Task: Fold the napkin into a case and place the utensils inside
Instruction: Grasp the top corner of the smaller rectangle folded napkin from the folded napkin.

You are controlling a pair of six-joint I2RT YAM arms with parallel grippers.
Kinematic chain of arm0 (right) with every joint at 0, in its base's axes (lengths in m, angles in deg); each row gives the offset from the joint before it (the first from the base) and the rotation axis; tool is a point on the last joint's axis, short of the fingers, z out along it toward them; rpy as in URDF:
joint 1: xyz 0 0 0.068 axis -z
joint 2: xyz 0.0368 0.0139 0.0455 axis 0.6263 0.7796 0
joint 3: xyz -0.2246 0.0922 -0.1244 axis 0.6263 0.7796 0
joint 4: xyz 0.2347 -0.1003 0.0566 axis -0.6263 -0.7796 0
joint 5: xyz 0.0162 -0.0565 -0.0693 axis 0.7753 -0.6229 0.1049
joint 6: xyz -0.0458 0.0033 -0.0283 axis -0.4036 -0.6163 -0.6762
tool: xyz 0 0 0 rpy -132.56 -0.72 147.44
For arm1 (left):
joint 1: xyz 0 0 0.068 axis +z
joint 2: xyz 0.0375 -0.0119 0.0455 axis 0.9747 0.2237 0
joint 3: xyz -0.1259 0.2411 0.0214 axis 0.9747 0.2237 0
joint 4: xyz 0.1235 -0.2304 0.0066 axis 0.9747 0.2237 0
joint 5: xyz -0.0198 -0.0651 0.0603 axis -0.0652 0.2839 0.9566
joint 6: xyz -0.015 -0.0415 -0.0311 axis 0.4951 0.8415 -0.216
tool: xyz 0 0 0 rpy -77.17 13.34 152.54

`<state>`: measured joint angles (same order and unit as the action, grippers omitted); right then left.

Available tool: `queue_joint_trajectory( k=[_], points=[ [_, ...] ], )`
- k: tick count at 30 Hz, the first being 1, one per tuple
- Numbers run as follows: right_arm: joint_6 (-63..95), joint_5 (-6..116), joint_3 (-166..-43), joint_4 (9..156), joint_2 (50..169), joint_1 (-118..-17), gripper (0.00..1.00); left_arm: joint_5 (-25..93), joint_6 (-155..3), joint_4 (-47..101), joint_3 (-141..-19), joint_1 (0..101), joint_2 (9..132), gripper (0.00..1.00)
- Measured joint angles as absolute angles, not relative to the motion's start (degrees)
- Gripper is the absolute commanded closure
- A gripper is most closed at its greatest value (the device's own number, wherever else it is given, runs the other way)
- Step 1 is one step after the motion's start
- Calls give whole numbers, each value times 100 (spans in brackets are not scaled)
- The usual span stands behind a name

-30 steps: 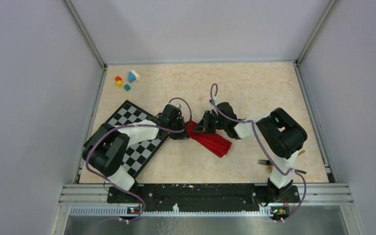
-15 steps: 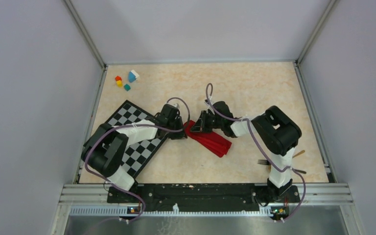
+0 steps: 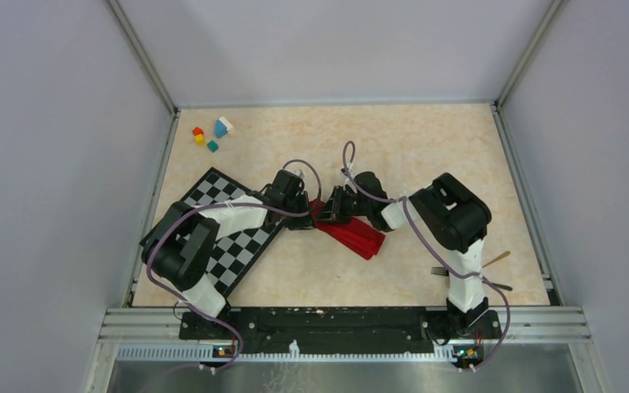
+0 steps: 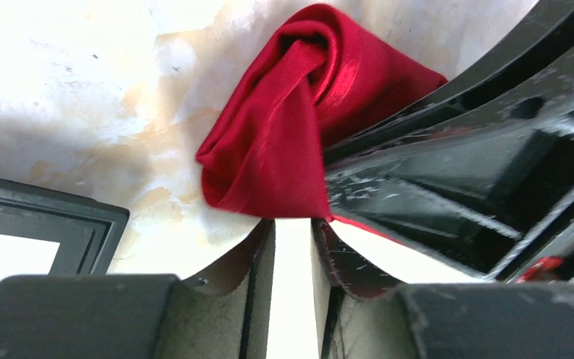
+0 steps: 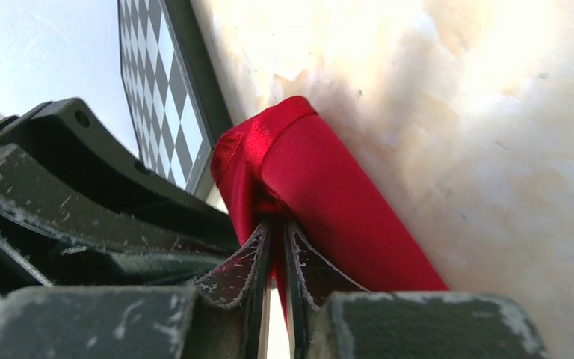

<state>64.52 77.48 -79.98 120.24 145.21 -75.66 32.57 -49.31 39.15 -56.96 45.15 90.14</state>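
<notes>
Jaws of the right gripper (image 5: pixel 275 228) clenched on a fold of the bright red soft cloth napkin (image 5: pixel 336 202), left gripper (image 4: pixel 293 224) jaws narrowly parted at its bunched end, grip undeterminable, napkin lying near the black-and-white checkered mat (image 3: pixel 233 246).

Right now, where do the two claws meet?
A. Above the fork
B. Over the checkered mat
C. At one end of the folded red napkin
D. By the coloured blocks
C: the left claw and the right claw both have their tips at the bunched end of the napkin, and red cloth sits right at the fingertips in each wrist view.
</notes>
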Motion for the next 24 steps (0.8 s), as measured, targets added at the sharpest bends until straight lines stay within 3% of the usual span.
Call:
queue_joint_trajectory(
  k=[5, 9, 16, 24],
  points=[
    [6111, 8019, -7681, 11560, 13915, -7297, 79, 3250, -5042, 3869, -5342, 4511, 8630, 60],
    [5669, 8074, -7465, 11090, 13181, -7225, 78, 3252, -5125, 4195, -5169, 4513, 8114, 62],
    [4865, 7705, -7202, 10400, 12636, -7223, 86, 3279, -5272, 4350, -5565, 4559, 8109, 67],
    [4445, 7263, -6789, 10118, 12634, -7310, 92, 3270, -5311, 4103, -6376, 4598, 9165, 70]
  ],
)
